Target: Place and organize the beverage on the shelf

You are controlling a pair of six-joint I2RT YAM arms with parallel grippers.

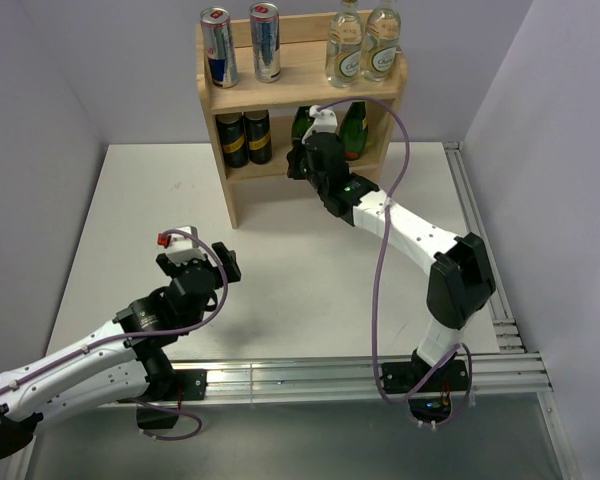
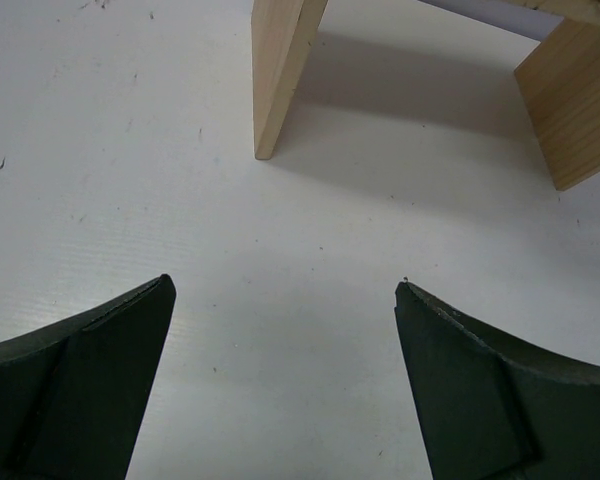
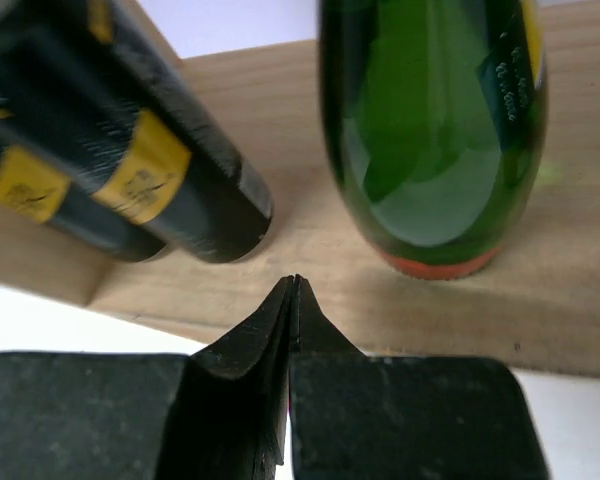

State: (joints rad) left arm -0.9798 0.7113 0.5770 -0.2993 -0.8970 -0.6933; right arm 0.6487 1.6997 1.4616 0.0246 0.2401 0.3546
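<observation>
The wooden shelf (image 1: pixel 237 190) stands at the back of the table. Two silver-and-blue cans (image 1: pixel 218 47) and two clear bottles (image 1: pixel 344 50) stand on its top tier. Two dark green bottles (image 1: pixel 355 130) stand on the lower tier's right. My right gripper (image 1: pixel 294 160) is shut and empty. In the right wrist view its tips (image 3: pixel 296 280) sit at the front edge of the lower board (image 3: pixel 380 300), just left of a green bottle (image 3: pixel 430 130). My left gripper (image 1: pixel 220 265) is open and empty over the bare table (image 2: pixel 285 290).
Two black cans with yellow labels (image 1: pixel 245 137) stand on the lower tier's left, also in the right wrist view (image 3: pixel 170 150). The shelf's side panels (image 2: pixel 280 70) rise ahead of the left gripper. Metal rails (image 1: pixel 480 250) line the table's right and near edges.
</observation>
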